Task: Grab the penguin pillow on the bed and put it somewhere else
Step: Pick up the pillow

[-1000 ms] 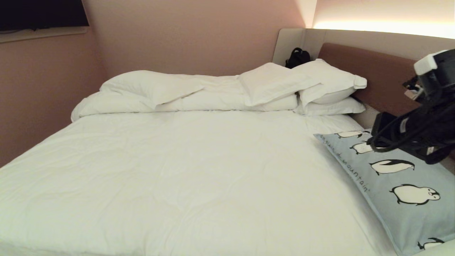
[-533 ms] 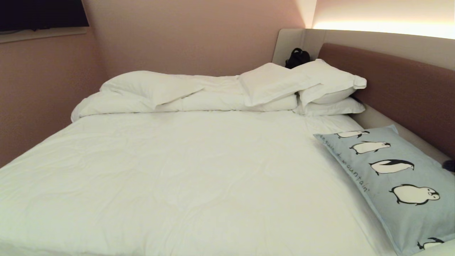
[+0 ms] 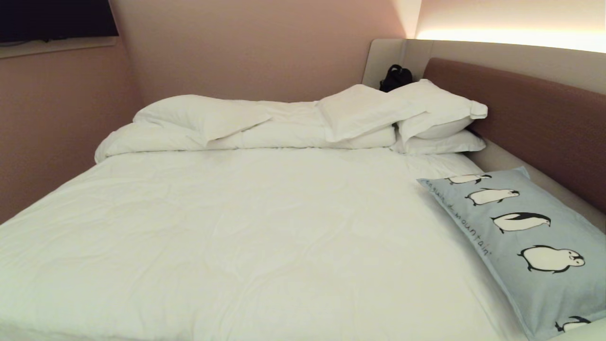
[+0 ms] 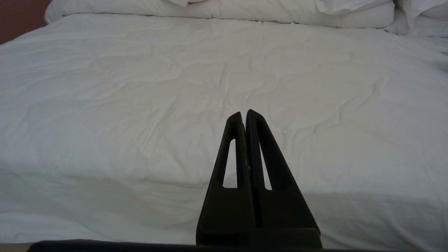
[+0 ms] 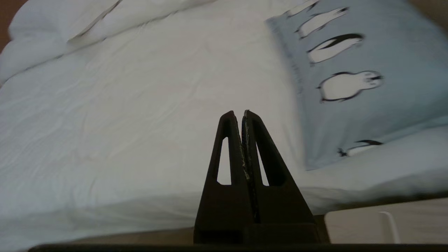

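The penguin pillow (image 3: 530,237) lies flat on the bed (image 3: 246,227) at its near right side, beside the brown headboard (image 3: 530,113). In the right wrist view the penguin pillow (image 5: 364,70) lies ahead and to one side of my right gripper (image 5: 241,113), which is shut, empty and held back near the bed's front edge. My left gripper (image 4: 244,113) is shut and empty too, pointing over the white sheet (image 4: 175,87). Neither arm shows in the head view.
White pillows (image 3: 426,109) and a rolled duvet (image 3: 236,123) lie along the far side. A black bag (image 3: 396,76) sits in the back corner. A dark screen (image 3: 57,19) hangs on the left wall. A pale surface (image 5: 385,224) lies below the bed's edge.
My right arm hung over the penguin pillow at the right a second ago; it has since drawn back out of the head view. The pillow lies as it did.
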